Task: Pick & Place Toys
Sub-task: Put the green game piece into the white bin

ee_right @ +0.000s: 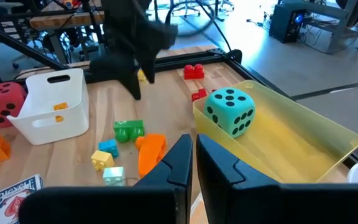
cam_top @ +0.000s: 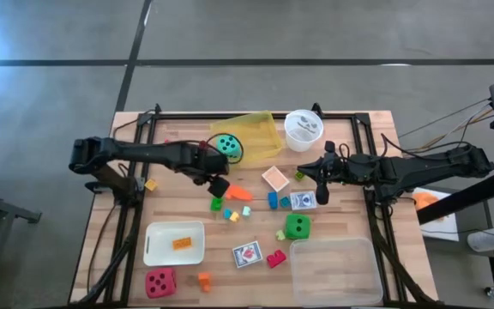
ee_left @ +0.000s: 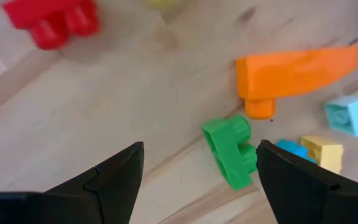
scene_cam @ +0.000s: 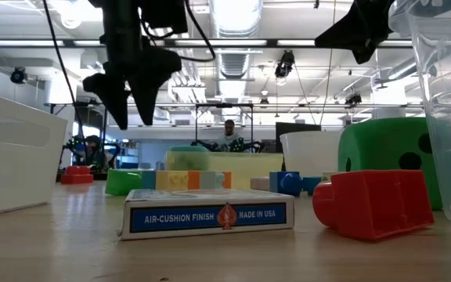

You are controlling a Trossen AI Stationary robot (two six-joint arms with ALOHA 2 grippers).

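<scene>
My left gripper [cam_top: 218, 186] hangs open above the table, pointing down at a small green block [ee_left: 230, 151] that lies on the wood between its fingers, nearer one of them, untouched. An orange block [ee_left: 291, 71] lies just beyond it, with small light blue [ee_left: 350, 115] and yellow [ee_left: 322, 152] blocks beside. In the low view the left gripper [scene_cam: 131, 98] is well clear of the tabletop. A teal die [ee_right: 230, 111] sits in the yellow tray [cam_top: 260, 129]. My right gripper [cam_top: 322, 190] waits shut over the table's right half.
A white tray [cam_top: 157, 249] holds an orange block. A clear tray [cam_top: 333, 270] stands at the near right, with a green die [cam_top: 297, 227] beside it. A red die [cam_top: 159, 282], card decks [cam_top: 247, 254], a red block [cam_top: 275, 258] and a white cup [cam_top: 303, 129] stand around.
</scene>
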